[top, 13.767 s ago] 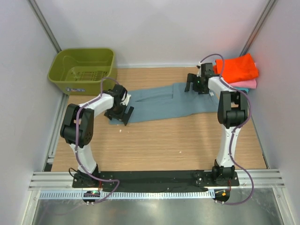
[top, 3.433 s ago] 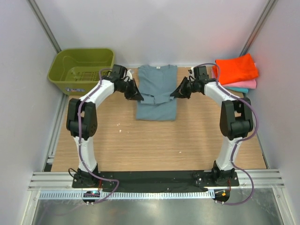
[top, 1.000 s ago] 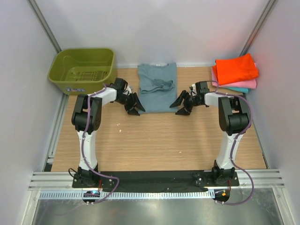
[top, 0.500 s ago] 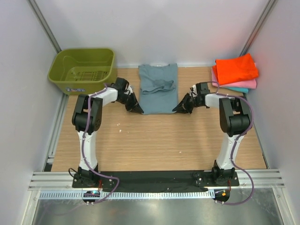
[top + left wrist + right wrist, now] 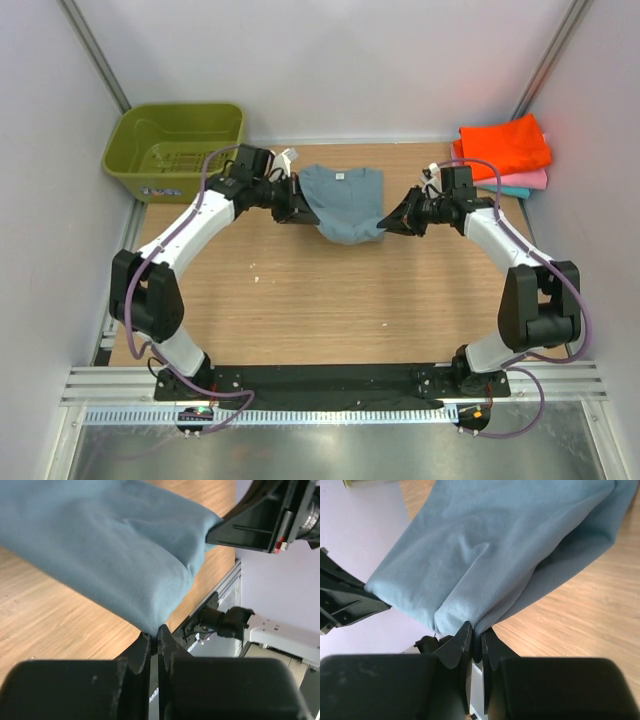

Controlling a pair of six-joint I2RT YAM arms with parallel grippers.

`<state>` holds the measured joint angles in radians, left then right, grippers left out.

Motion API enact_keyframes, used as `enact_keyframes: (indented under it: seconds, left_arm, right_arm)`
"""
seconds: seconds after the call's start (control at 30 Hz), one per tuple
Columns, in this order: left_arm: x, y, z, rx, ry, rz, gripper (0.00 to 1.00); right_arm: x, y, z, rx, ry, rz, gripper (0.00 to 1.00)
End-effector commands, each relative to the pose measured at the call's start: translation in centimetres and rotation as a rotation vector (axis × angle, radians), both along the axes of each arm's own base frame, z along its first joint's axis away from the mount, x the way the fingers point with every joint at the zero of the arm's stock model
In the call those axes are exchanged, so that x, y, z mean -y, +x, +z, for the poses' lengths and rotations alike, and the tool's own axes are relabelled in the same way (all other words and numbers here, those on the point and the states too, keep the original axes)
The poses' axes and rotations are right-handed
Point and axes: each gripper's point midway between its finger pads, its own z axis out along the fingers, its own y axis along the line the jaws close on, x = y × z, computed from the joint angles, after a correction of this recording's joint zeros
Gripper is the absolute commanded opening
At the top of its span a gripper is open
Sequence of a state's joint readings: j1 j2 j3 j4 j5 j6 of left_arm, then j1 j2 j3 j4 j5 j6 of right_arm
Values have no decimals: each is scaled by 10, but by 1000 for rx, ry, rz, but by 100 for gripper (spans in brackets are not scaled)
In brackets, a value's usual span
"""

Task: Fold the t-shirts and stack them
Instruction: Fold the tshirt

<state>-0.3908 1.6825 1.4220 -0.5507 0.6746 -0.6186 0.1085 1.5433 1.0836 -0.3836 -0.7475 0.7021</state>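
left gripper, right gripper pinch blue-grey t-shirt; neck label unreadable

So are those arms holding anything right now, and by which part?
Yes, the folded blue-grey t-shirt: the left gripper pinches its left edge, the right gripper its right edge, and it sags between them.

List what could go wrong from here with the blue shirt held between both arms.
1. Left and right jaws each pinch only a thin edge of the blue-grey t-shirt; it may slip and unfold.
2. The cloth sags between the arms, so it could drag on the table and crumple.
3. The orange t-shirt tops a stack close to the right arm; a swing might knock it.
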Motion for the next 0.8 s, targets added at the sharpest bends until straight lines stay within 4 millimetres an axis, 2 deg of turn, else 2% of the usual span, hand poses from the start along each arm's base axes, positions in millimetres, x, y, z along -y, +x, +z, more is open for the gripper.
enact_keyframes:
  seconds: [0.0, 0.2, 0.33, 0.43, 0.5, 0.53, 0.57, 0.6, 0.63, 0.67, 0.7, 0.77]
  left_arm:
    - [0, -24, 7, 32, 16, -63, 0]
    - [-9, -36, -3, 26, 53, -55, 0]
    - [-18, -37, -13, 2, 76, -33, 0]
    - [-28, -26, -20, -17, 84, 12, 0]
    - [-33, -8, -14, 10, 67, 47, 0]
    - [-34, -1, -11, 20, 63, 56, 0]
    - [-38, 11, -14, 21, 62, 76, 0]
    - [-37, 24, -3, 55, 48, 84, 0]
    - [-38, 32, 0, 65, 44, 91, 0]
    - [-40, 44, -9, 53, 51, 102, 0]
    - [-38, 61, 4, 101, 36, 108, 0]
    - [-39, 87, 1, 132, 49, 124, 0]
  right_arm:
    - [1, -24, 11, 8, -4, 28, 11]
    - [3, -31, 15, 28, -17, 33, 11]
    - [2, -18, 23, 69, -14, 27, 11]
    - [0, 1, 22, 81, -5, 21, 11]
    - [-1, 15, 22, 93, -3, 18, 11]
    - [-3, 24, 30, 119, -1, 18, 11]
    - [-4, 34, 22, 103, 1, 16, 11]
    - [-5, 42, 23, 109, 3, 15, 11]
    - [-7, 57, 35, 147, 9, 15, 11]
    - [-8, 69, 25, 132, 7, 16, 11]
    - [-11, 88, 39, 189, 11, 14, 11]
    - [-13, 117, 46, 248, 26, -4, 11]
